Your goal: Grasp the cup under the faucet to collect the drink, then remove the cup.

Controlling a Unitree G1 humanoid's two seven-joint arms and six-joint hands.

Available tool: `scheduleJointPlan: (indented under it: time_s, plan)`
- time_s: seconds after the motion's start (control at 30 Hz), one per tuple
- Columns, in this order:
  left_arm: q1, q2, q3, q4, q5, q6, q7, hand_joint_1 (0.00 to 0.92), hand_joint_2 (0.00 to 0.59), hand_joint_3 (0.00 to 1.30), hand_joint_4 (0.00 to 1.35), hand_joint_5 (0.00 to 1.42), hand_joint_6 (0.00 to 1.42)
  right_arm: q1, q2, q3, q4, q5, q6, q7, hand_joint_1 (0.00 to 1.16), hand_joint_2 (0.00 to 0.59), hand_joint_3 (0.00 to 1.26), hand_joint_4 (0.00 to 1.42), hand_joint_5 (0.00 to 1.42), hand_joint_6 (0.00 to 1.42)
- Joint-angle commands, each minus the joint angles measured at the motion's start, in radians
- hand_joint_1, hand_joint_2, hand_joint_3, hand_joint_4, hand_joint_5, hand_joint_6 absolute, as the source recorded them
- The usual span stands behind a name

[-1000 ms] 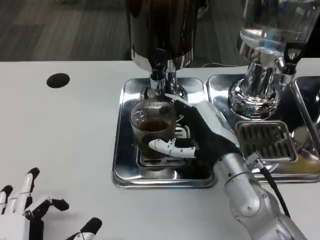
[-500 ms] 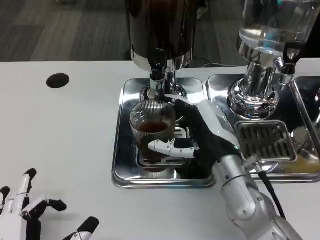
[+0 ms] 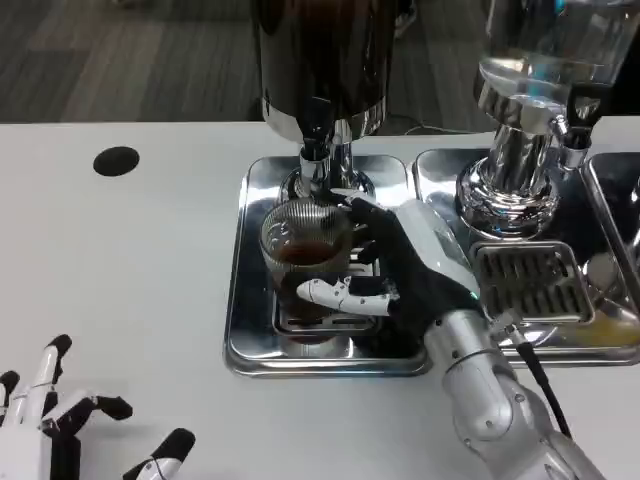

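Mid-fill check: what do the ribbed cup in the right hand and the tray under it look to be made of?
Ribbed clear cup: likely glass or hard clear plastic, since the dark drink shows through its fluted wall. Shiny square drip tray: polished metal, probably stainless steel, with mirror-like reflections. The right hand grips the cup.

Ribbed clear glass cup; glossy polished metal tray; matt white table.
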Motion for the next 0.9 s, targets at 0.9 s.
scheduleJointPlan:
  time_s: [0.9]
  plan:
    - [-0.046,0.001,-0.031,0.041,0.004,-0.014,0.0,0.0,0.129,0.64,0.03,0.18,0.07,0.084,-0.066,-0.056,-0.131,0.0,-0.012,-0.007,0.81,0.196,0.51,0.55,0.51,0.57]
